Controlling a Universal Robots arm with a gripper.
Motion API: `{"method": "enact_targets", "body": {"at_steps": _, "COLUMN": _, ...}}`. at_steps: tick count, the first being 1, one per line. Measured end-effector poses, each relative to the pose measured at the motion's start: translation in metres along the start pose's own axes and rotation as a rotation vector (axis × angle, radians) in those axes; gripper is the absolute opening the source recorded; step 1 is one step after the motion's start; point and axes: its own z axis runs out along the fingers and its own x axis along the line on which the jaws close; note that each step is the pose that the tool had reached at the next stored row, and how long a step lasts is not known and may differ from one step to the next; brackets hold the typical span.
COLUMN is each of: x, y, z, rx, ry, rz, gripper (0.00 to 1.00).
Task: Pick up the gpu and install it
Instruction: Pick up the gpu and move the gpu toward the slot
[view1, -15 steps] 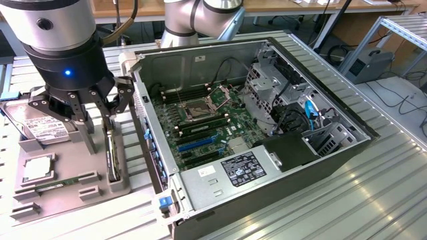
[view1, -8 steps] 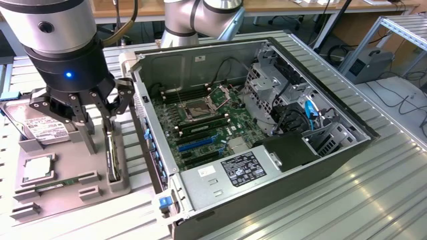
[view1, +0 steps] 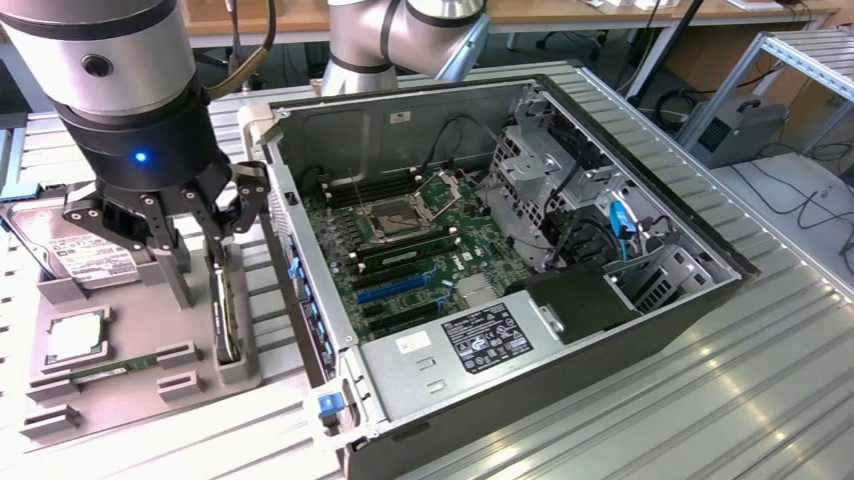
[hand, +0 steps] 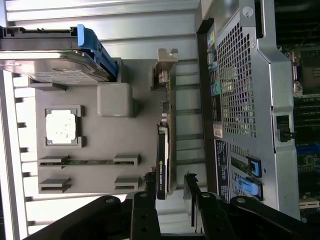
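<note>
Gpu (hand: 162, 150) stands on edge in a slot of the grey tray (hand: 100, 142), just beside the wall of the computer case (hand: 240, 100). We see its long axis running parallel to that wall, with the metal bracket (hand: 165, 62) at the end away from the pincer (hand: 170, 186). The pincer hangs over the card's other end, released and holding nothing, one finger on either side of the thin card.

Narrow gap between gpu (hand: 162, 160) and case wall (hand: 235, 100) — open room above the motherboard (view1: 467, 235)
</note>
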Motion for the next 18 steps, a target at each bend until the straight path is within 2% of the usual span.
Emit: {"method": "enact_targets", "body": {"at_steps": 18, "x": 0.0001, "y": -0.0002, "z": 0.0053, "rx": 0.0, "ry": 0.0, "rz": 0.0, "gripper": 0.36}}
